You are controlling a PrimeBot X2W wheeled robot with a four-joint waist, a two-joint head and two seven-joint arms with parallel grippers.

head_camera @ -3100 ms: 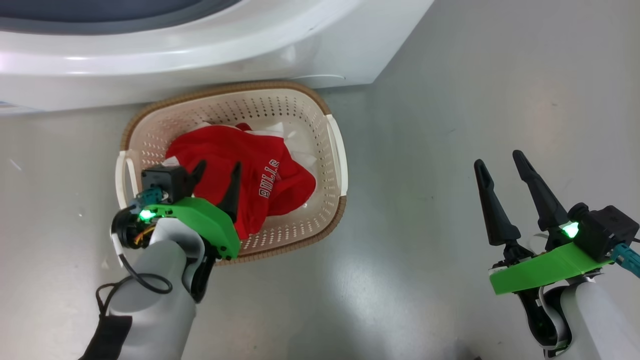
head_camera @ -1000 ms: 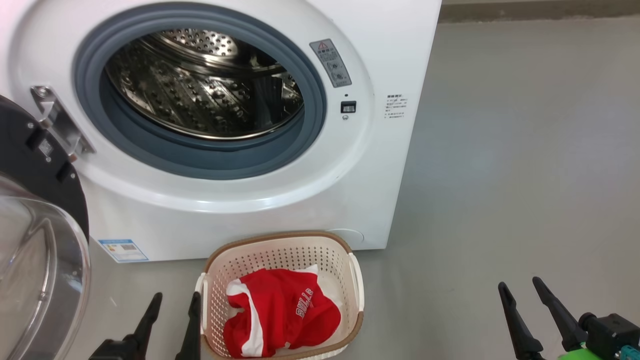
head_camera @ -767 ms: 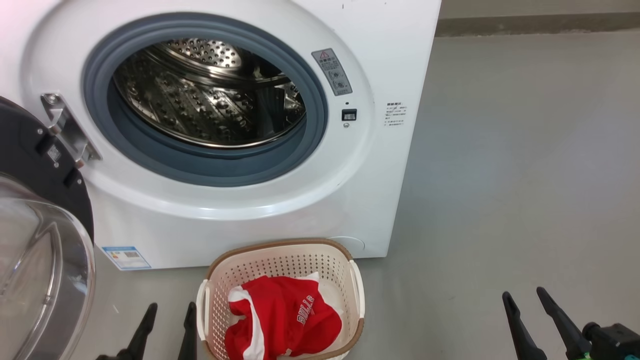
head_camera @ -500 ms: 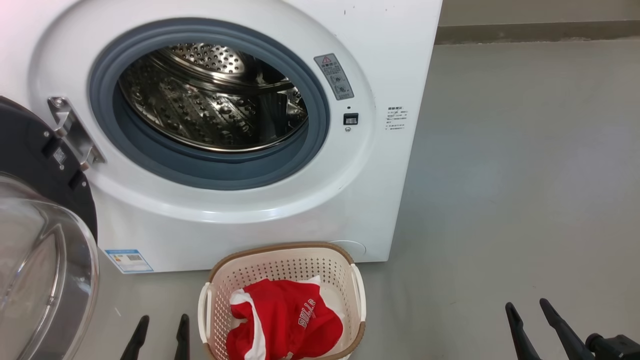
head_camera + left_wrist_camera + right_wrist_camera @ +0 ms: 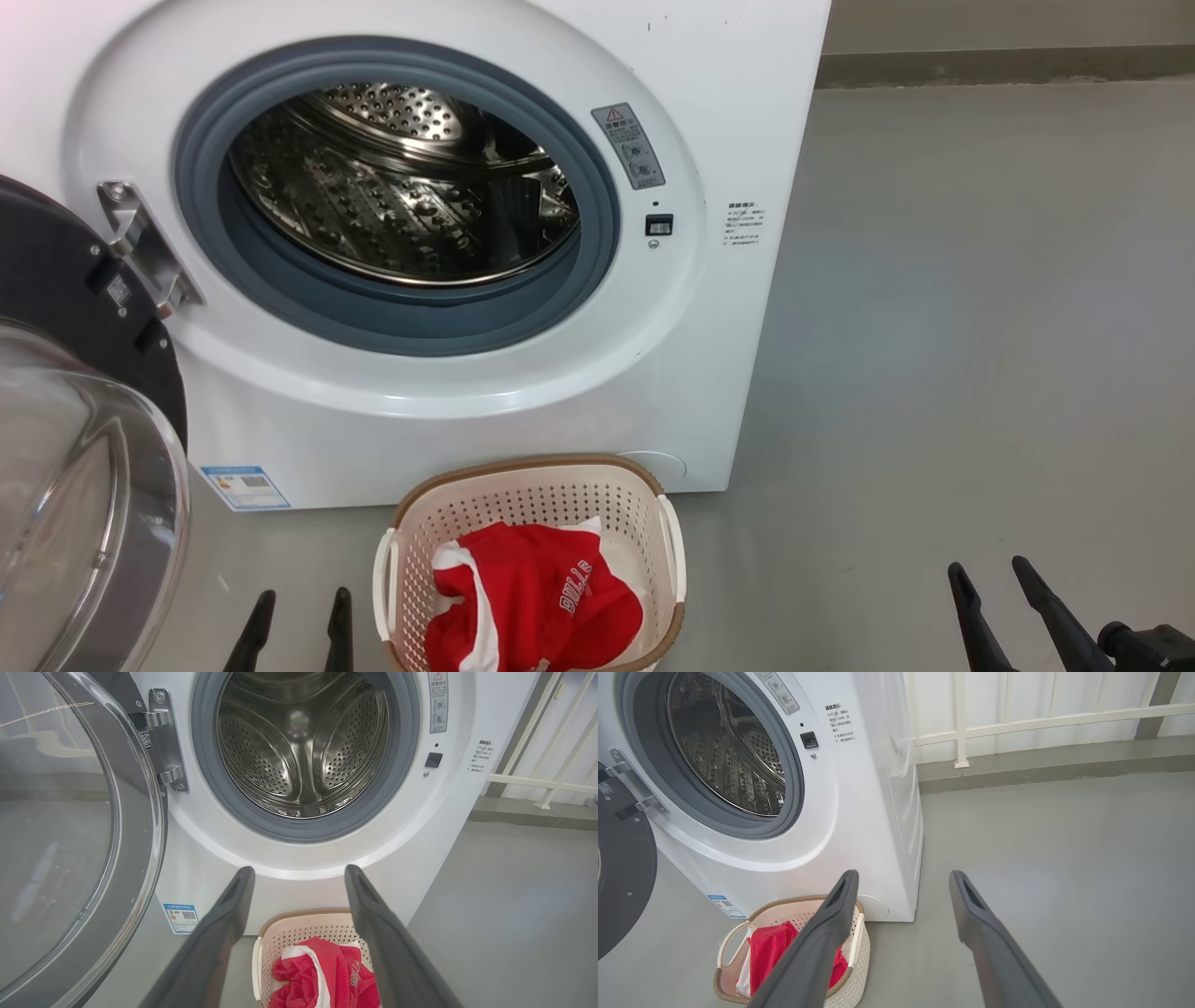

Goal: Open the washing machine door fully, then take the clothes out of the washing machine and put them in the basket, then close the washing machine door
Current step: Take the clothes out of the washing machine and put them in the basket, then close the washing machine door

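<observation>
One white front-loading washing machine (image 5: 560,401), its round black-rimmed glass door (image 5: 84,485) swung open at left. One cream perforated plastic basket (image 5: 523,464), just before the machine's base, holds one red garment (image 5: 537,607) lettered "BULLS". Open grey floor (image 5: 934,327) lies to the right. Left fingers (image 5: 339,635) and right fingers (image 5: 971,621) are spread, released, holding nothing.

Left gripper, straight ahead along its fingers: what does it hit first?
The left gripper would likely pass into the washing machine's open drum, passing above the basket. The open washing machine door stands clear to its left. Depth is uncertain.
</observation>
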